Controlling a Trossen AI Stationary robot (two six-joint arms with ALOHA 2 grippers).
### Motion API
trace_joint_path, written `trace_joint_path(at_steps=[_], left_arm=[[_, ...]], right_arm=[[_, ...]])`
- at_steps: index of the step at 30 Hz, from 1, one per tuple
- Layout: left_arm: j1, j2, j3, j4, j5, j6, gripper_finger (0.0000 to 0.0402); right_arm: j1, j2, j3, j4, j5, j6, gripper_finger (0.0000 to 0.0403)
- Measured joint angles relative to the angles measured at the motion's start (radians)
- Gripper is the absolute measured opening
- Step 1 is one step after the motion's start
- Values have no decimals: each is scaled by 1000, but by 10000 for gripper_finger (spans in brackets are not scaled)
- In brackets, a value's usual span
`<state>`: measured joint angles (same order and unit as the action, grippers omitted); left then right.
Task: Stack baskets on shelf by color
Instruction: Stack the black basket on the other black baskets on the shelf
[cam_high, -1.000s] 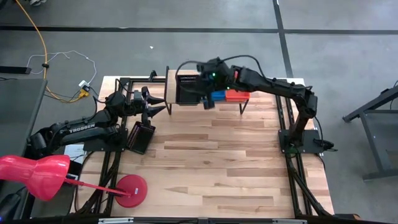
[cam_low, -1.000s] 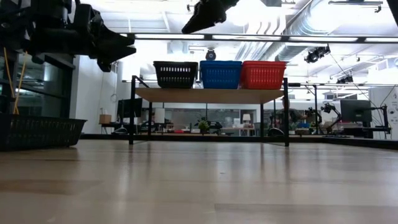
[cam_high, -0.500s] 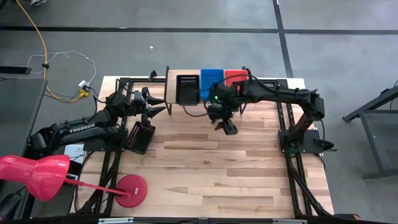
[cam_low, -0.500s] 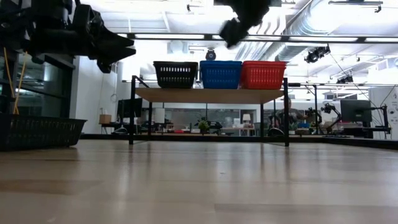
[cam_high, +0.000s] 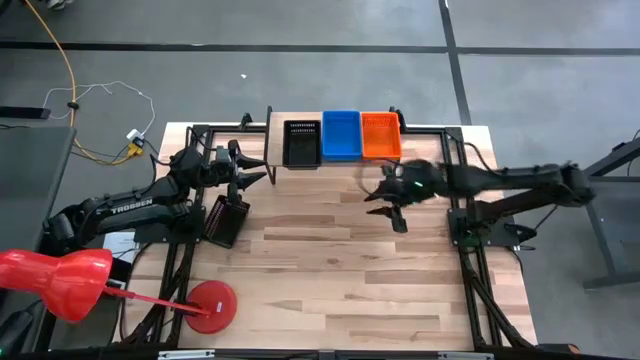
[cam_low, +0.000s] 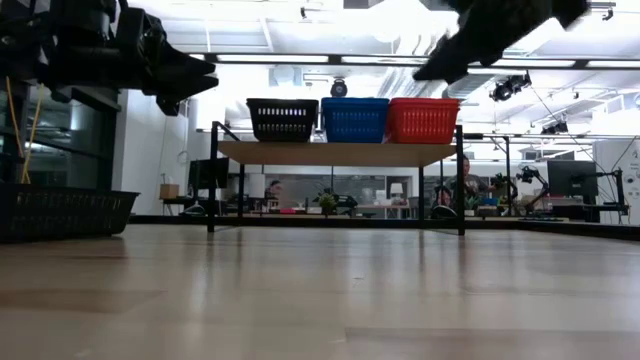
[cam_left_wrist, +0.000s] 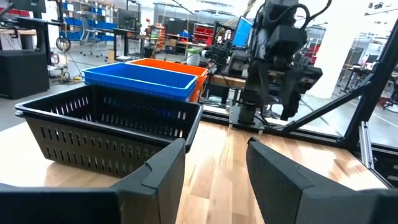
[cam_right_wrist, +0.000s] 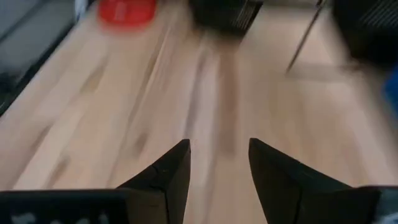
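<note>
Wood tabletop (cam_high: 340, 270) fills the high view's centre; at upper centre the shelf (cam_low: 335, 152) carries black (cam_high: 301, 143), blue (cam_high: 341, 135) and orange (cam_high: 380, 134) baskets. The low view shows another black basket (cam_low: 65, 212) at far left. Left gripper (cam_left_wrist: 214, 165) and right gripper (cam_right_wrist: 217, 163) both gape, empty.

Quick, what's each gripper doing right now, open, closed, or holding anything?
Left gripper: open, empty, near the black plastic mesh basket on the shelf.
Right gripper: open, empty, above the wooden tabletop.

Grey floor (cam_high: 300, 80); ceiling striplights (cam_low: 300, 60); bkgd workbenches (cam_low: 560, 215)
</note>
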<state>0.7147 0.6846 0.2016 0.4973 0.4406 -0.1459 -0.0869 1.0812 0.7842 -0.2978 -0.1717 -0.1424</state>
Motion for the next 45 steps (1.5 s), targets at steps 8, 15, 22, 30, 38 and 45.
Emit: trace_joint_path(at_steps=[8,15,22,30,38,45], left_arm=[[-12,0,0,-1,-3,-8,156],[-68,0,0,-8,-3,-24,156],[-218,8,158,-589,-127,101,156],[-376,160,388,-1103,-549,132,156],[-422,321,567,-1315,-561,164,156],[-423,476,693,-1520,-624,252,156]], right_arm=[[55,-170,-466,900,193,-17,151],[54,-170,-544,1039,194,-44,151],[54,-170,-544,1045,184,-46,151],[54,-169,-544,1044,179,-41,151],[55,-168,-544,1042,157,-34,151],[55,-167,-544,1039,119,-4,151]])
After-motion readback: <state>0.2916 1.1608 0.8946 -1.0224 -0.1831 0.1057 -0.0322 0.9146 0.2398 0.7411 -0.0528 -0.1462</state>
